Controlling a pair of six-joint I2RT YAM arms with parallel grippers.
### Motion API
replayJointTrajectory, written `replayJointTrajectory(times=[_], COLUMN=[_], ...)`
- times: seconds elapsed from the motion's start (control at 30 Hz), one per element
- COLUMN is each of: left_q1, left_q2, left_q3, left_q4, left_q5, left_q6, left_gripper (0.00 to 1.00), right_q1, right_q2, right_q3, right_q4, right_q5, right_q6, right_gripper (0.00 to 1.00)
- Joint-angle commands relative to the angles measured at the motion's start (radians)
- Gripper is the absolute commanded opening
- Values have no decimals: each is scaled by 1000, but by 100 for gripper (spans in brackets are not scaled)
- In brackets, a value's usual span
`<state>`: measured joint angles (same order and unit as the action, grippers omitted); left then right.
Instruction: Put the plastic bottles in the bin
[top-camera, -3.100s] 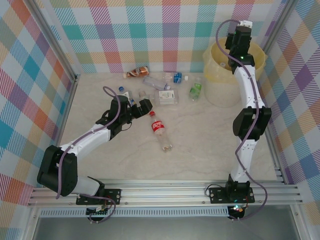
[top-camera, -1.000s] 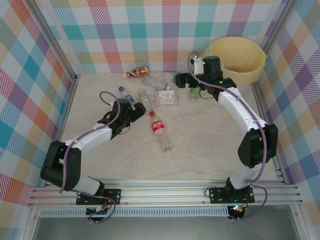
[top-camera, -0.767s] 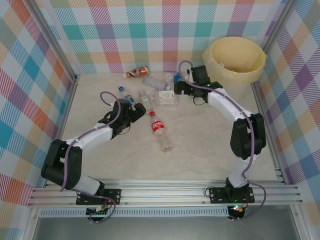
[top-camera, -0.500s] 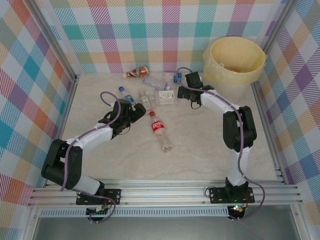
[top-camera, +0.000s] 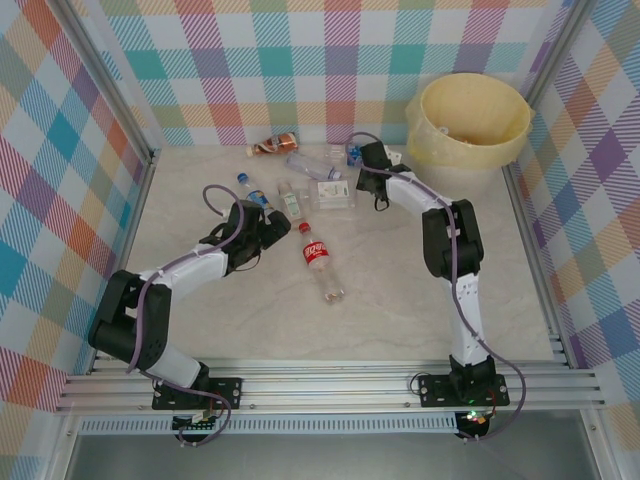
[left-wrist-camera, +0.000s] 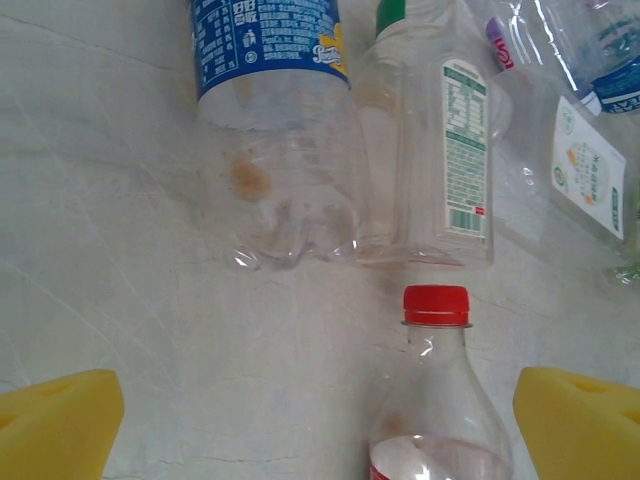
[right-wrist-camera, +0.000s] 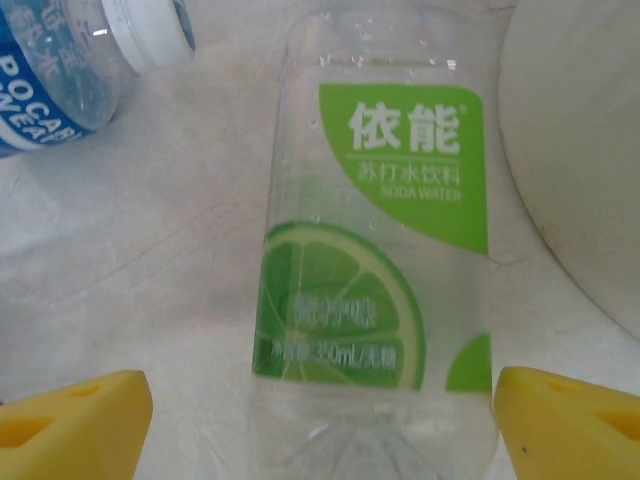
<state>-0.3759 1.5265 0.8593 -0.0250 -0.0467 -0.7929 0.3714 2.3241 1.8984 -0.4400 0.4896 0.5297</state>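
Right gripper (right-wrist-camera: 320, 425) hung with jaws spread wide either side of the green-label bottle (right-wrist-camera: 375, 300), which lay on the table (top-camera: 400, 300) at far right, just beside the bin (top-camera: 470, 162). Left gripper (left-wrist-camera: 318, 425) likewise stood apart, just left of the red-capped bottle (left-wrist-camera: 437, 395) mid-table. Both bottles looked empty, so judged light, thin-walled and slick; best taken across the labelled mid-body, squeezing gently to avoid buckling.

bottles (top-camera: 335, 193) cluster at the table's (top-camera: 400, 300) far middle — bin (top-camera: 470, 165) right of them, lone bottle (top-camera: 320, 262) nearer.
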Motion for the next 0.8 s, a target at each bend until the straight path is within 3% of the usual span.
replayJointTrajectory(times=[0.0, 0.2, 0.43, 0.77], left_q1=[12, 17, 23, 34], left_q2=[20, 37, 47, 47], left_q3=[27, 25, 14, 5], left_q4=[-10, -5, 3, 9], left_q5=[-4, -5, -9, -5], left_q6=[6, 6, 8, 13], left_gripper=[100, 100, 100, 100], right_q1=[-15, -27, -33, -33], right_q2=[17, 83, 106, 5], right_q3=[54, 162, 179, -18], right_q4=[-67, -192, -223, -18], right_q5=[42, 5, -40, -108], right_q6=[48, 53, 55, -5], right_gripper=[89, 90, 82, 62])
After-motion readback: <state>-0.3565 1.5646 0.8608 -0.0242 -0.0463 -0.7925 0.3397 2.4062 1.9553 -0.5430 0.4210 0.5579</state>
